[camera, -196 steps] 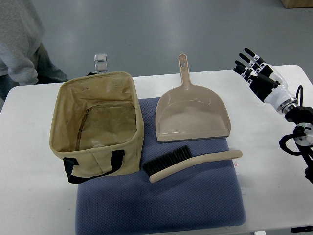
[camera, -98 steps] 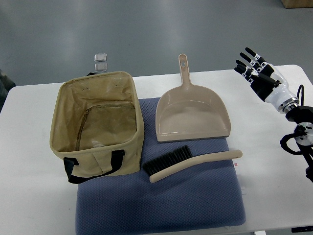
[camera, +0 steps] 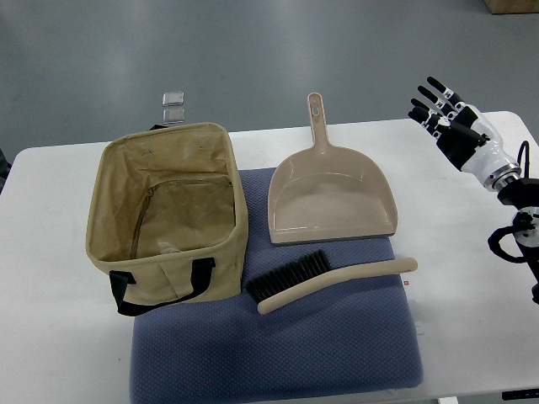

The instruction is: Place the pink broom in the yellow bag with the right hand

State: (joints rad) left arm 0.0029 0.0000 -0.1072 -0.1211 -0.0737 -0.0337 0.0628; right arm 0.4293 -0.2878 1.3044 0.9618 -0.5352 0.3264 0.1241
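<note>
Top view had the right hand (camera: 448, 114) open and empty, well away from the broom (camera: 328, 277) lying beside the bag (camera: 164, 215), so I'd grab its handle mid-length.

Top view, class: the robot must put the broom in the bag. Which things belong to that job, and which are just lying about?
Part of the job:
broom
bag
right robot hand

Lying about:
dustpan
blue mat
two small clear squares on the floor

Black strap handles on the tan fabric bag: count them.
2. One black strap handle hangs on the bag's near wall; the other barely peeks over the far rim, mostly hidden.
</note>
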